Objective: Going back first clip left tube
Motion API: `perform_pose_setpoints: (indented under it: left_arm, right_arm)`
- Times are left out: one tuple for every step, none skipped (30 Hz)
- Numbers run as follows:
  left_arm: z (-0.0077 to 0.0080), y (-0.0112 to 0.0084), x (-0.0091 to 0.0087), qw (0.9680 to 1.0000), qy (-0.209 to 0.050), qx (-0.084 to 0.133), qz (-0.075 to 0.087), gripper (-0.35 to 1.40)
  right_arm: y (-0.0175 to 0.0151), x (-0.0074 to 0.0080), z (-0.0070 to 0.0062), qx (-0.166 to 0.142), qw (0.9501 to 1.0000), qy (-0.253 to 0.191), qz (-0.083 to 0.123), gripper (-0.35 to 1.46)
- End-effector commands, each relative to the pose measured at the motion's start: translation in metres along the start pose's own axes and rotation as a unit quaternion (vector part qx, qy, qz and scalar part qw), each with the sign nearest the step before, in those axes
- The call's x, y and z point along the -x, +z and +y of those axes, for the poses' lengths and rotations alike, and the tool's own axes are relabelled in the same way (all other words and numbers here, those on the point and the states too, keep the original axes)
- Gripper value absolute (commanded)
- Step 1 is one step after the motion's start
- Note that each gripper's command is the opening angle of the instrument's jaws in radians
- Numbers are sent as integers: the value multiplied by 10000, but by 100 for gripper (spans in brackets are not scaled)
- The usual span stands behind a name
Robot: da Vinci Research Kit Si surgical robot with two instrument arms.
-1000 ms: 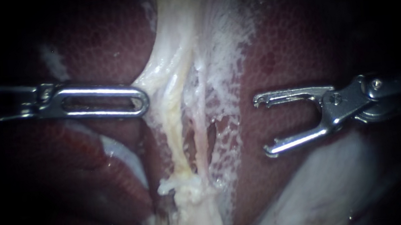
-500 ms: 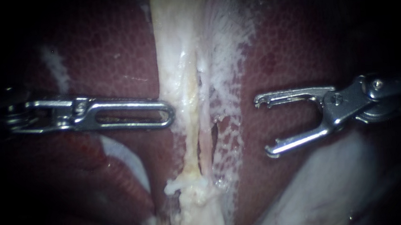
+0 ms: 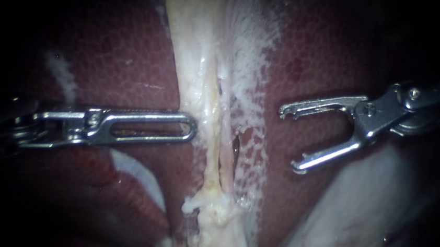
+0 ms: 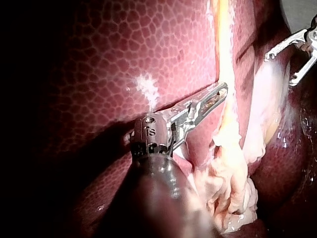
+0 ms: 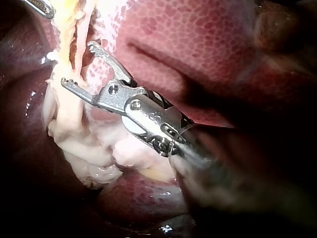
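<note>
Two thin tubes run down the middle between lobes of liver [image 3: 120, 58]: a yellowish left tube [image 3: 208, 158] and a pinkish right tube [image 3: 227, 162]. I see no clip on either. My left instrument [image 3: 193, 126] comes in level from the left, and its slotted jaws lie together on the edge of the pale tissue band [image 3: 195, 78] beside the left tube. In the left wrist view its tip [image 4: 223, 90] rests against that band. My right instrument [image 3: 288, 140] hangs over the liver to the right of the tubes, its jaws wide open and holding nothing [image 5: 78, 64].
A lumpy pale mass [image 3: 215, 228] sits where the tubes end below. White webbed tissue [image 3: 249, 58] spreads right of the tubes. A smooth pale fold [image 3: 352, 207] lies under the right instrument.
My left instrument has moved right, toward the tubes. The pale band it had drawn out to the left now hangs straight. The right instrument has stayed where it was, open.
</note>
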Motion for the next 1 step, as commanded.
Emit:
perform_pose_setpoints:
  left_arm:
    - [0,0,0,10000,-1,-1,0,-35]
  right_arm:
    - [0,0,0,0,10000,0,-1,60]
